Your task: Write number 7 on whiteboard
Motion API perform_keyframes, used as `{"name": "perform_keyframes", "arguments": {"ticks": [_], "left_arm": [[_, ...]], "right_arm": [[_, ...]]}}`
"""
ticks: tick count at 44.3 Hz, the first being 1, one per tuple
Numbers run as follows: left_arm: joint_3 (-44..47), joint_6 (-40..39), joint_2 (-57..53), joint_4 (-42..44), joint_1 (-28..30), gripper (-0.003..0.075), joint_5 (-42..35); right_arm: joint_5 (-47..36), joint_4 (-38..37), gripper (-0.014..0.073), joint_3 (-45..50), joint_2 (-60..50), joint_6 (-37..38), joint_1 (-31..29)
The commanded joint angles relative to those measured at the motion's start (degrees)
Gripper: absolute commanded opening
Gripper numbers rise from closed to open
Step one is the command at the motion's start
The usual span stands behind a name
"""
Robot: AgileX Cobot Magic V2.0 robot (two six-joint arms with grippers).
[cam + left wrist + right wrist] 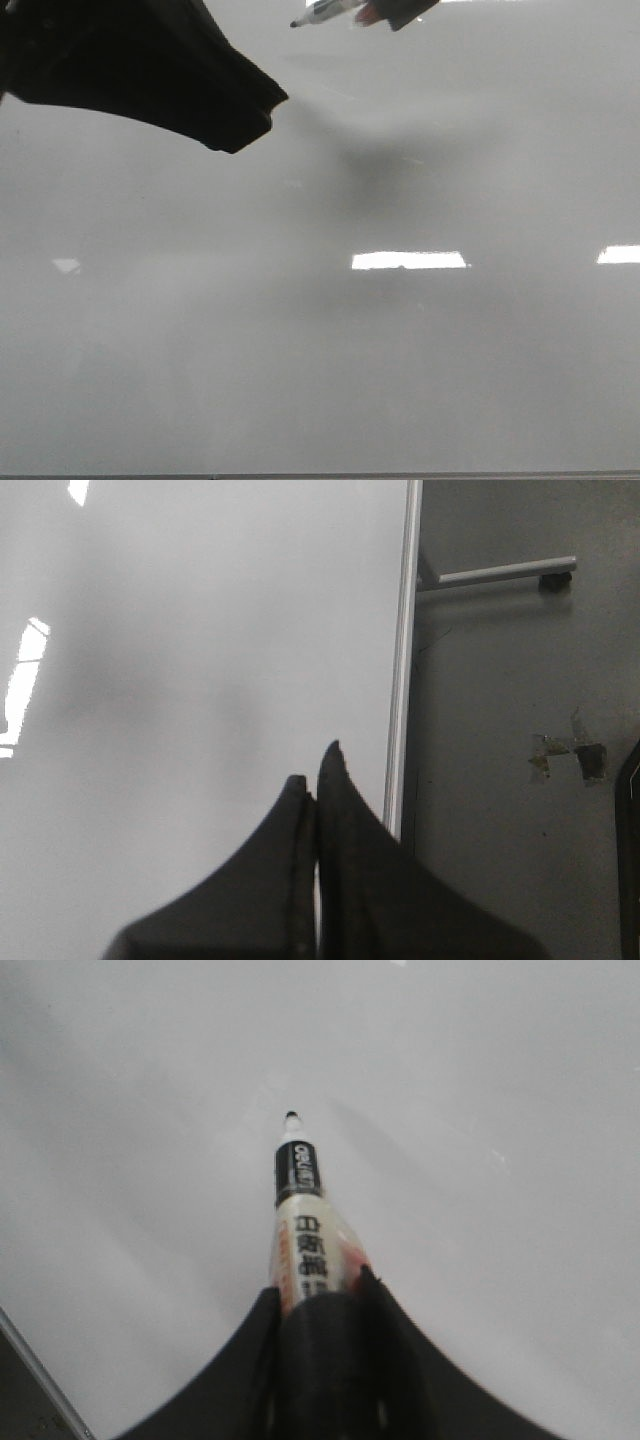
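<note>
Whiteboard (320,380) unmarked | right tool (318,1290) grips marker (300,1210) | left tool (316,780) pressed together at board edge

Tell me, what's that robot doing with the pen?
The robot is getting ready to write. Its right gripper is shut on a marker, cap off, with the black tip pointing at the whiteboard. The board looks blank so far; no number 7 shows on it, only bright light reflections. Whether the tip touches the board yet is hard to tell. The left gripper is shut and holds nothing, near the board's edge.
</note>
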Motion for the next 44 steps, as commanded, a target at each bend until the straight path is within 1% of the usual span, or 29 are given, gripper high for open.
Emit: {"name": "perform_keyframes", "arguments": {"ticks": [1,13,26,35,44], "left_arm": [[-2.02,-0.13,-1.11,-0.13,-0.13,-0.002,-3.18],[-2.02,-0.13,-1.11,-0.13,-0.13,-0.002,-3.18],[-2.02,-0.13,-1.11,-0.13,-0.13,-0.002,-3.18],[-2.02,-0.13,-1.11,-0.13,-0.13,-0.002,-3.18],[-2.02,-0.13,-1.11,-0.13,-0.13,-0.002,-3.18]], "right_arm": [[-4.04,1.93,-0.0067,-4.11,1.09,-0.11,-0.25],[-6.73,1.93,-0.0067,-4.97,3.92,-0.11,-0.55],[-6.69,1.93,-0.0067,-4.97,4.0,-0.11,-1.1],[-5.32,2.04,-0.0067,-4.97,4.0,-0.11,-3.96],[-0.74,2.04,-0.0058,-4.58,2.95,-0.11,-9.28]]}}
